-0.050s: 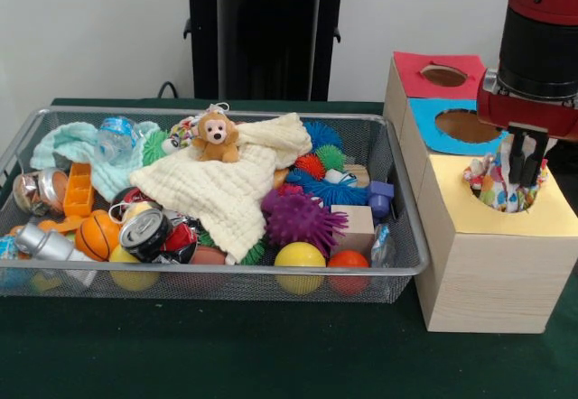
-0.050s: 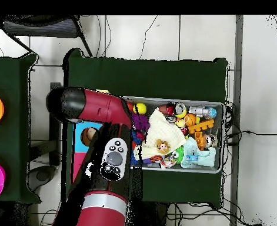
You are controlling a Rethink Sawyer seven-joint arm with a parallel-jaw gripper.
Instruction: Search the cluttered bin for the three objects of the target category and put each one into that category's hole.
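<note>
Three holes ran along the wooden box (image 1: 492,273) beside the bin (image 1: 397,191): red, blue, and yellow nearest the box's front edge. The gripper (image 1: 521,166) hung in the yellow hole (image 1: 506,202), its fingers clasping a patterned cloth (image 1: 488,182) bunched at the rim, likely there to be dropped in. Still in the bin lay a cream cloth (image 1: 230,187) across the middle under a toy monkey (image 1: 215,137). No writing was legible.

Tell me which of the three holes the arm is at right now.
The yellow-topped hole, the one at the front end of the wooden box row. A colourful patterned item sits in it, while the blue hole and red hole look empty.
</note>
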